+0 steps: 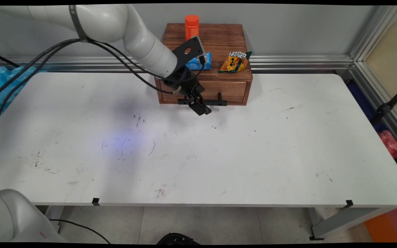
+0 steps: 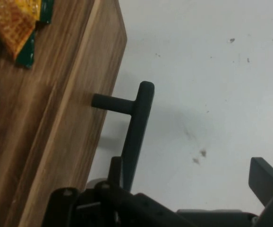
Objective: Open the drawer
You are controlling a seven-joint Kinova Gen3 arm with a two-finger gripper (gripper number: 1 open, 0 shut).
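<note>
A wooden drawer box (image 1: 219, 38) stands at the back of the white table (image 1: 253, 155), its drawer closed. A black bar handle (image 1: 219, 102) juts from the drawer front. My gripper (image 1: 202, 109) hangs just in front of the handle's left part, fingers open. In the hand view the handle (image 2: 139, 123) runs up beside the left finger, while the right finger (image 2: 266, 177) stands well apart over bare table; the gripper (image 2: 188, 170) holds nothing. On the box top lie an orange snack bag (image 1: 234, 62), a blue packet (image 1: 205, 62) partly behind my wrist, and an upright orange bottle (image 1: 191, 26).
The wall and a metal rail run right behind the box. Blue material (image 1: 2, 79) lies past the table's left end. Black cables hang from the arm over the table's left part.
</note>
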